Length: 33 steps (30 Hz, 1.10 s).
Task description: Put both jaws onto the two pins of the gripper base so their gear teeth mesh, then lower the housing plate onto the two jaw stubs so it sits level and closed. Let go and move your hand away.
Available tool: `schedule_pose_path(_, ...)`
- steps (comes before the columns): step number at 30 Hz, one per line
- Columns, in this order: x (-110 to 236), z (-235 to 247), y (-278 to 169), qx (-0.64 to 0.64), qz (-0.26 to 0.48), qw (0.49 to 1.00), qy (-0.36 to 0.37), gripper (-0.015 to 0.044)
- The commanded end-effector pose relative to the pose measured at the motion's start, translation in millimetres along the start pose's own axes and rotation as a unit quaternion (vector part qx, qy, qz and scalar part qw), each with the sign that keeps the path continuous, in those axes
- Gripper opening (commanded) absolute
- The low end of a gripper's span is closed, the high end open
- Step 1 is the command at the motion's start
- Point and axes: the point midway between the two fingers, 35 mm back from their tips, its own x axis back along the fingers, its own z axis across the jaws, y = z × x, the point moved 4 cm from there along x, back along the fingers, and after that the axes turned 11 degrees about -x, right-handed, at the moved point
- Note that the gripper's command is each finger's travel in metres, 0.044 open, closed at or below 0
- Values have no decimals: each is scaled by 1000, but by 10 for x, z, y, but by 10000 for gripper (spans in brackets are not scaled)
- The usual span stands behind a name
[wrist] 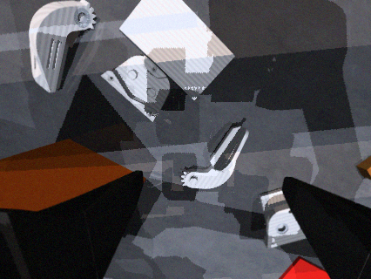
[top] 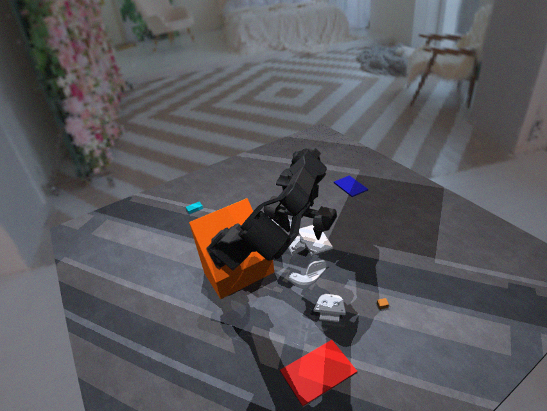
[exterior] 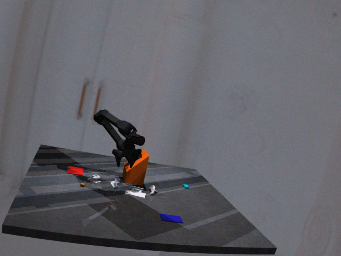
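The right finger kinda covers part of the base (wrist: 278, 235) in the wrist view, and the red plate (wrist: 304, 271) gets chopped by the bottom edge.

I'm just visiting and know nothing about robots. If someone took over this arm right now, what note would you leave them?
Gripper: open, holding nothing, above the parts.
Parts: one jaw lies between the white block and the two-ring piece. The other jaw lies past the block, toward the cyan piece. I can't tell for sure which piece is the base or housing plate.
Done: no jaw mounted.
Left: mount both jaws, teeth meshed; lower the plate level; let go; withdraw.
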Motion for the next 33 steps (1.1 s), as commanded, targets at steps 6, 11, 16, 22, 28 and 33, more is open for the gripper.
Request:
schedule_pose_path(6,-115,-177,-17,-106,19,994,7,440)
schedule_pose_path(11,-188,-276,-44,-165,32,986,8,440)
schedule_pose_path(16,-260,-375,-80,-223,45,974,8,440)
schedule_pose_path(22,-324,-463,-118,-274,56,960,7,440)
schedule_pose_path(28,-392,-459,-121,-274,56,960,7,440)
schedule_pose_path(33,-721,-449,-164,-275,56,960,5,440)
